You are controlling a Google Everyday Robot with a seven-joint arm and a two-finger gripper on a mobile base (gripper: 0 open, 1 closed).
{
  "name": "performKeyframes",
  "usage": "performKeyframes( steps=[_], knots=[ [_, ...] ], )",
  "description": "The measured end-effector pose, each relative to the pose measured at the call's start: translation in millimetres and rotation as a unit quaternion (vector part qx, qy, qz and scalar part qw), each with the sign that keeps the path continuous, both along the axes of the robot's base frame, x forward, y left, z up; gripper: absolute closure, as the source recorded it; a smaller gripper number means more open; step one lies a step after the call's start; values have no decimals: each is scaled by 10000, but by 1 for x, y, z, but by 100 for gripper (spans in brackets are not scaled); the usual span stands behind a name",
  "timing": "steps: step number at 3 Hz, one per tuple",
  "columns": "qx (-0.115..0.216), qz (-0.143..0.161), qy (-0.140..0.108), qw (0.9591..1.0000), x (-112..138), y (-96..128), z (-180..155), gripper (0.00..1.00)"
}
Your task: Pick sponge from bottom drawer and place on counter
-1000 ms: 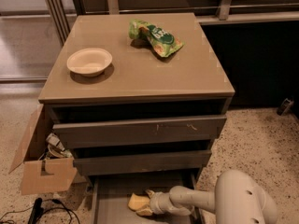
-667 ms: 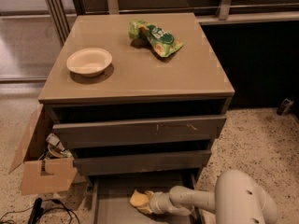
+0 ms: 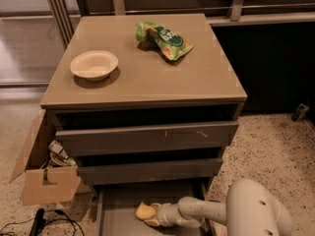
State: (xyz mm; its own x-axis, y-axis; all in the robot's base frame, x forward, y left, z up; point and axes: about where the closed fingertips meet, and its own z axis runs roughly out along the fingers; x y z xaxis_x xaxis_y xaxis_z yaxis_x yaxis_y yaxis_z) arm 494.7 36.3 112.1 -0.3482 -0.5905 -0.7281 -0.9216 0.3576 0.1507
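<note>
The tool [image 3: 150, 214] sits inside the bottom drawer [image 3: 118, 206]. The middle drawer front [image 3: 147, 171] hangs close above it, and the bare floor of the drawer lies ahead of it.

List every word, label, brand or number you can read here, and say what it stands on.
On the snack bag: a dark green logo patch with white print, too blurred to read.
On the bowl, counter and cardboard box: no text visible.
On the gripper, down in the bottom drawer at the sponge: no markings visible.
</note>
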Motion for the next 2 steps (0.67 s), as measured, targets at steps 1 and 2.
performKeyframes(
  steps=[1,2],
  knots=[
    [0,0,0,10000,0,0,2,100],
    [130,86,151,9998,0,-4,19,100]
  ],
)
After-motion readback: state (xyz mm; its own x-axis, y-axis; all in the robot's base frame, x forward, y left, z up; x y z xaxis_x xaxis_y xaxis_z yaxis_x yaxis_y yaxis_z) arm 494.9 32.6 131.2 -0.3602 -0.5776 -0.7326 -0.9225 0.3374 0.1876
